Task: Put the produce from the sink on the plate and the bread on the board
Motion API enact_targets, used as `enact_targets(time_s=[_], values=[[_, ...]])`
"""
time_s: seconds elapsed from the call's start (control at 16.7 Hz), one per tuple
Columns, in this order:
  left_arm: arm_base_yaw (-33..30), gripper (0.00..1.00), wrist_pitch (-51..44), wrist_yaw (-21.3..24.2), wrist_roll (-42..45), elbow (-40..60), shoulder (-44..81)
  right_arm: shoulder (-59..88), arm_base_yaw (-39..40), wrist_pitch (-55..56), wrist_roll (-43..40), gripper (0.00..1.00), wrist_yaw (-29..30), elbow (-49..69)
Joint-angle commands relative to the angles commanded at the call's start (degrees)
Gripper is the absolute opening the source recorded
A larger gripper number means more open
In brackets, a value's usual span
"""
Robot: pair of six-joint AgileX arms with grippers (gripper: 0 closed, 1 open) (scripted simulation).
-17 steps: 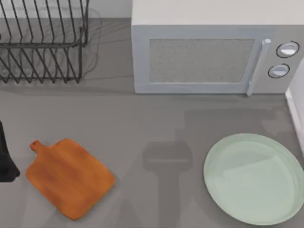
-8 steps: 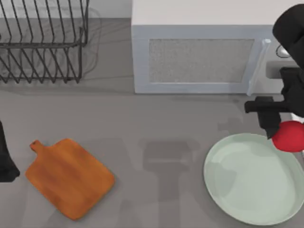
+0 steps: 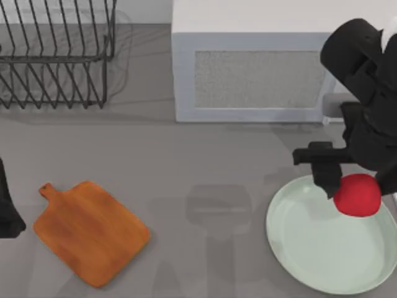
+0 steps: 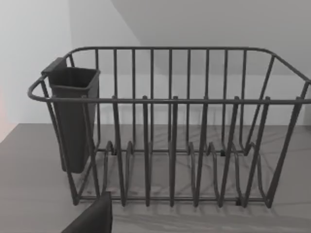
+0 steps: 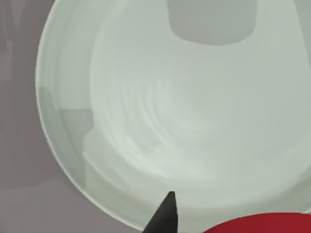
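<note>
Right gripper point(image 3: 347, 189) clenched on glossy red produce point(image 3: 356, 195), over round mint-green plate point(image 3: 310, 248) (2 o'clock); next: lower, release.

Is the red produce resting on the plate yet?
Not yet. The top view shows the produce, held by the right gripper, over the plate.

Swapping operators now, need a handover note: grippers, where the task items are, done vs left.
Right gripper: shut on the produce, held above the plate near its upper right rim, not yet released.
Left arm: parked at the table's left edge, beside the board.
Board is bare, plate is bare.
Done: produce picked up and brought over the plate.
Left: set the produce down, then put the bread on the board.
</note>
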Motion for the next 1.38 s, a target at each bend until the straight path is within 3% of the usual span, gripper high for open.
enact_targets(time_s=[0.12,0.9,1.38], values=[[0.0,1.0,0.0,0.0,0.0,0.0,0.0,0.0,0.0,0.0,0.0,0.0,0.0,0.0],[0.0,1.0,0.0,0.0,0.0,0.0,0.0,0.0,0.0,0.0,0.0,0.98,0.0,0.0],[0.0,1.0,0.0,0.0,0.0,0.0,0.0,0.0,0.0,0.0,0.0,1.0,0.0,0.0]])
